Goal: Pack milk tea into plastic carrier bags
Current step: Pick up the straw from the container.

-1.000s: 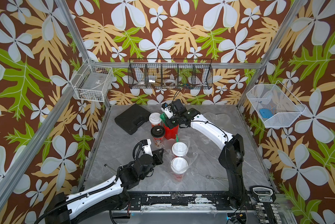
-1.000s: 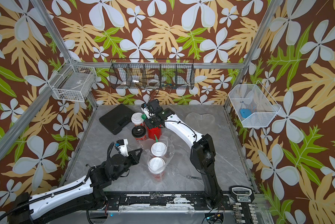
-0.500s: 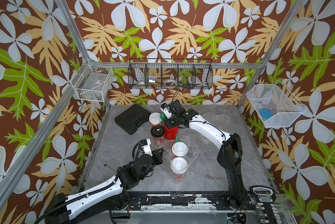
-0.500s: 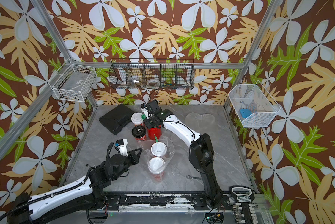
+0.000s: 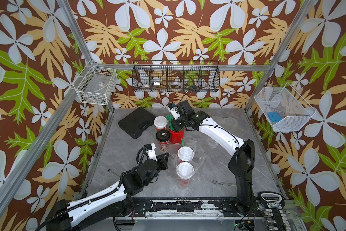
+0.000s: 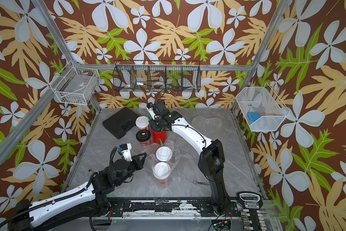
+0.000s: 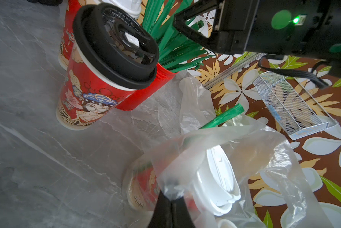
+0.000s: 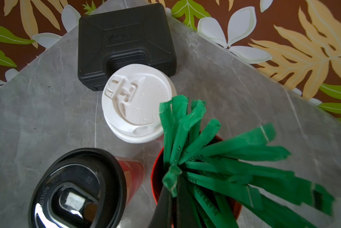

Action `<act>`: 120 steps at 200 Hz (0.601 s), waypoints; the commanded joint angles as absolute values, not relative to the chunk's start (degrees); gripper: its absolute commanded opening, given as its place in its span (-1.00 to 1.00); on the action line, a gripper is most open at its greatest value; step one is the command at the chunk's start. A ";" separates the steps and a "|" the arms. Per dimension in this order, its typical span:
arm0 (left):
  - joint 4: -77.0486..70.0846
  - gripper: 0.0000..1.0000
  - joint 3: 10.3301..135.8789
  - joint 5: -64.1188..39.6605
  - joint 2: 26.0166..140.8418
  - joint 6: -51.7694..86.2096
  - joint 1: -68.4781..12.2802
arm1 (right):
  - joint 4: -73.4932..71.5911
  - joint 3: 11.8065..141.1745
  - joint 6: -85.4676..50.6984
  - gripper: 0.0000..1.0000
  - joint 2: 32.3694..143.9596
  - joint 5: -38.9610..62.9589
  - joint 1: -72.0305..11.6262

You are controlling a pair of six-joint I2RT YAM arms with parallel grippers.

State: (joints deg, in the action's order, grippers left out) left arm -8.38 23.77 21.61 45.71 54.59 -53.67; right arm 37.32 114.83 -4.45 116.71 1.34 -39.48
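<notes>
Grey marble worktop (image 5: 116, 160): one clear bag (image 7: 244, 142) around two white-lidded cups (image 5: 185, 154).
Left gripper (image 7: 170, 199) pinches its limp, slippery rim; right gripper (image 8: 174, 189) is closed on a green straw (image 8: 171, 177) in the red pot (image 5: 176, 136). Loose cups (image 5: 163, 136) beside it look crushable, probably best held mid-body.

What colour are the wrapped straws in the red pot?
Green; the straws show best in the right wrist view.

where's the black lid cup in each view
Top view: black-lid cup mid-table, beside the straw pot.
Top view: black-lid cup same spot, beside the straw pot.
Left wrist: black-lid cup large, in front of straw pot.
Right wrist: black-lid cup close, mostly lid, beside straw pot.
Landmark: straw pot.
</notes>
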 commanded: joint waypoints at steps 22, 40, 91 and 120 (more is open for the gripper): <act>-9.53 -1.00 23.64 21.89 45.54 54.51 -53.61 | 37.79 113.24 -3.63 -1.00 112.38 -2.47 -39.52; -9.84 -1.00 23.69 21.67 45.54 54.36 -53.61 | 37.80 112.86 -3.64 -1.00 110.02 -3.03 -39.51; -9.84 -1.00 24.22 21.71 45.00 53.81 -53.61 | 38.07 112.00 -4.35 -1.00 101.87 -2.26 -39.44; -9.83 -1.00 24.43 21.14 44.93 53.00 -53.61 | 38.07 110.91 -5.20 -1.00 96.48 -1.39 -39.50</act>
